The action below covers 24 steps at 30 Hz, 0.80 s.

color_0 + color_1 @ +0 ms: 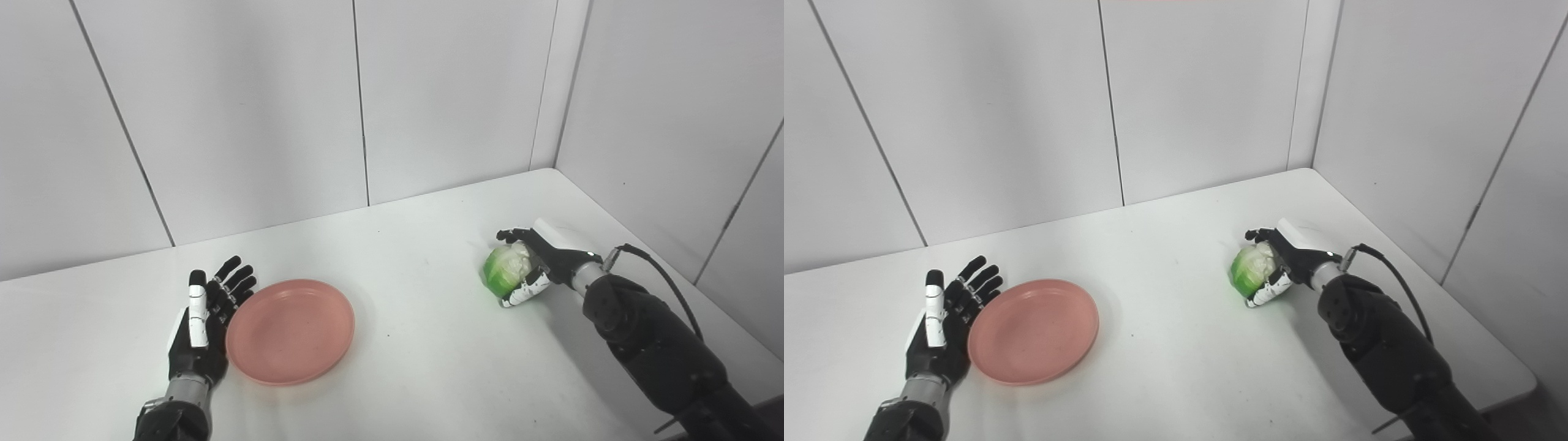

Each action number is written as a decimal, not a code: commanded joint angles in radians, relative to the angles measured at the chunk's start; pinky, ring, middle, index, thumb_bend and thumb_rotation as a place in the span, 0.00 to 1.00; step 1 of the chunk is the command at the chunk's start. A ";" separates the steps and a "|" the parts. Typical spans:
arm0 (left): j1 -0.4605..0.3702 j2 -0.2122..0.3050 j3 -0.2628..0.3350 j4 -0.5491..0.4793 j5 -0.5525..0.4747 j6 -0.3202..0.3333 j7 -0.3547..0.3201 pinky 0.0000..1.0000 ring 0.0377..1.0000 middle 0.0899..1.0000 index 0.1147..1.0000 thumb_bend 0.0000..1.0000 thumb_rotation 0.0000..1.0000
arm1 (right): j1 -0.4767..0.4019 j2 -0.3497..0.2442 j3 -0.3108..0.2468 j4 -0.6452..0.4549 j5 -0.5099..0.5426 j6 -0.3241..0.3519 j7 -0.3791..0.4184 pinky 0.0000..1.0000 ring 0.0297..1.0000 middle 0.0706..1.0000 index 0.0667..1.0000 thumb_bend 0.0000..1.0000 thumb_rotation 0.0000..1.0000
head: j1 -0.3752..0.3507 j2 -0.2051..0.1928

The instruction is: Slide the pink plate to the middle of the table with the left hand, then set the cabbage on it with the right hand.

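Fingers point(517, 234) of the right hand point(539, 263) wrap the cabbage point(506, 271) low over the tabletop point(416, 343); the pink plate point(290, 331) lies well off to their left, its rim near the spread, empty left hand point(205, 318)

Bright, even light is falling from overhead, washing the white desk point(398, 367) and wall panels point(245, 110) almost flat. Soft, faint shadows are pooling just under the pink plate point(290, 331) and beside the right hand point(539, 263). The cabbage point(505, 269) is glowing an oversaturated green, its pale top nearly blowing out. Both views are staying sharp, with mild graininess and no strong glare.
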 commanded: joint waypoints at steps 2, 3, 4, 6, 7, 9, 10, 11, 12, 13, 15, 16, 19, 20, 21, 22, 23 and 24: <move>0.011 -0.006 0.005 -0.003 -0.019 0.002 -0.010 0.91 0.86 0.82 0.80 0.84 1.00 | -0.009 0.003 -0.014 0.004 0.001 -0.069 -0.075 0.42 0.44 0.47 0.48 0.55 0.00 | 0.006 0.003; 0.012 -0.007 0.005 -0.005 -0.017 0.002 -0.008 0.91 0.86 0.82 0.81 0.84 1.00 | -0.007 0.004 -0.016 0.006 0.003 -0.077 -0.087 0.40 0.43 0.46 0.47 0.53 0.00 | 0.007 0.004; 0.014 -0.008 0.004 -0.008 -0.015 0.004 -0.005 0.91 0.86 0.82 0.81 0.84 1.00 | -0.007 0.004 -0.017 0.012 0.007 -0.085 -0.095 0.39 0.42 0.45 0.47 0.53 0.00 | 0.008 0.003; 0.017 -0.010 0.001 -0.015 -0.010 0.007 -0.001 0.90 0.86 0.83 0.81 0.84 1.00 | -0.009 0.002 -0.016 0.021 0.008 -0.095 -0.106 0.37 0.42 0.44 0.47 0.52 0.00 | 0.011 0.004; 0.018 -0.010 0.000 -0.016 -0.008 0.008 0.001 0.90 0.86 0.83 0.81 0.84 1.00 | -0.009 0.001 -0.017 0.023 0.010 -0.105 -0.112 0.37 0.41 0.44 0.47 0.52 0.00 | 0.013 0.004; 0.018 -0.013 0.001 -0.017 -0.010 0.005 0.002 0.90 0.86 0.83 0.81 0.84 1.00 | -0.007 0.003 -0.021 0.017 0.012 -0.119 -0.128 0.37 0.41 0.44 0.47 0.52 0.00 | 0.019 0.003; 0.018 -0.013 0.001 -0.016 -0.010 0.002 0.001 0.90 0.86 0.83 0.81 0.84 1.00 | -0.006 0.004 -0.023 0.014 0.011 -0.123 -0.134 0.37 0.41 0.45 0.47 0.52 0.00 | 0.019 0.003; 0.019 -0.014 -0.001 -0.016 -0.008 -0.001 0.000 0.90 0.86 0.83 0.81 0.84 1.00 | -0.006 0.007 -0.025 0.007 0.007 -0.124 -0.142 0.38 0.41 0.45 0.47 0.52 0.00 | 0.024 0.003; 0.019 -0.014 -0.002 -0.017 -0.007 -0.003 -0.001 0.89 0.86 0.83 0.81 0.84 1.00 | -0.006 0.009 -0.026 0.003 0.005 -0.124 -0.147 0.38 0.41 0.45 0.47 0.52 0.00 | 0.024 0.003; 0.021 -0.015 -0.002 -0.020 -0.008 -0.002 0.000 0.89 0.86 0.83 0.81 0.84 1.00 | -0.007 0.017 -0.030 -0.004 0.003 -0.127 -0.164 0.38 0.41 0.45 0.47 0.52 0.00 | 0.032 0.005; 0.023 -0.019 0.000 -0.024 -0.013 0.002 0.001 0.90 0.86 0.83 0.81 0.84 1.00 | -0.007 0.030 -0.037 -0.016 0.003 -0.139 -0.196 0.37 0.41 0.45 0.48 0.52 0.00 | 0.048 0.008; 0.025 -0.023 0.001 -0.029 -0.014 0.008 0.006 0.90 0.86 0.83 0.80 0.84 1.00 | -0.007 0.041 -0.046 -0.027 0.015 -0.146 -0.208 0.37 0.41 0.45 0.48 0.52 0.00 | 0.077 0.012; 0.033 -0.030 -0.008 -0.051 0.007 0.017 0.032 0.88 0.84 0.81 0.79 0.84 1.00 | -0.002 0.075 -0.061 -0.091 0.043 -0.161 -0.224 0.40 0.41 0.45 0.49 0.52 0.00 | 0.115 0.020; 0.036 -0.033 -0.013 -0.058 0.015 0.016 0.038 0.87 0.84 0.81 0.79 0.84 1.00 | 0.000 0.086 -0.062 -0.119 0.050 -0.160 -0.221 0.41 0.41 0.45 0.49 0.52 0.00 | 0.158 0.027; 0.040 -0.037 -0.018 -0.070 0.024 0.021 0.047 0.87 0.84 0.81 0.79 0.84 1.00 | 0.000 0.099 -0.060 -0.149 0.058 -0.159 -0.217 0.41 0.41 0.45 0.49 0.52 0.00 | 0.165 0.028; 0.045 -0.041 -0.024 -0.084 0.031 0.029 0.055 0.87 0.84 0.81 0.78 0.84 1.00 | 0.000 0.109 -0.058 -0.170 0.069 -0.166 -0.213 0.41 0.41 0.45 0.49 0.52 0.00 | 0.195 0.030; 0.050 -0.043 -0.033 -0.100 0.039 0.041 0.059 0.88 0.85 0.81 0.79 0.84 1.00 | -0.004 0.126 -0.050 -0.191 0.073 -0.170 -0.211 0.41 0.41 0.45 0.49 0.52 0.00 | 0.203 0.031; 0.056 -0.047 -0.042 -0.117 0.048 0.051 0.063 0.89 0.86 0.82 0.79 0.85 1.00 | -0.006 0.139 -0.043 -0.209 0.076 -0.173 -0.206 0.41 0.41 0.45 0.48 0.52 0.00 | 0.257 0.034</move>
